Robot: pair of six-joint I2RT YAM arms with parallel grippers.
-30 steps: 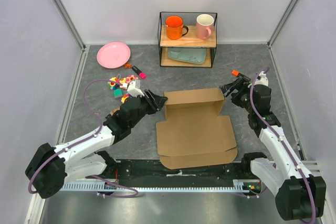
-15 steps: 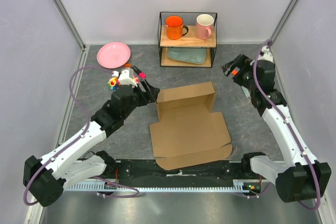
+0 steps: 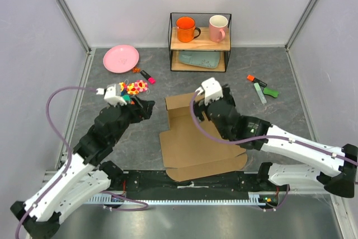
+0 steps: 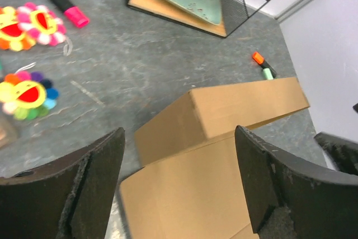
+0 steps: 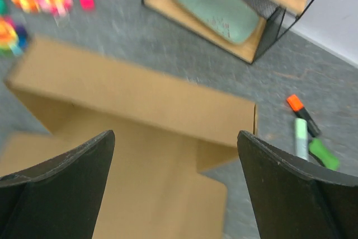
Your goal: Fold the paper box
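**Top view: box barely begun, both grippers empty**

Nearest the bases, the box (image 3: 190, 146) has its near flap lying flat on the table (image 3: 279, 116). The main panel is flat too, mid-table btwn the arms. Only the far end is up: a long panel raised along its crease, clearest in the wrist views.

L gripper (image 4: 180, 134): fingers wide apart, nothing held, aimed at the box's far-left corner, not touching. R gripper (image 5: 174, 135): fingers apart, empty, over the box facing the raised panel; can't tell if the arm touches the cardboard.

Judgement: early stage. One wall and its short side walls are roughly up. Near flap and any tucking are left to do, approx most of the job.

Beyond the box, the shelf (image 3: 199, 43) and markers (image 3: 260, 87) sit apart from it, not involved.
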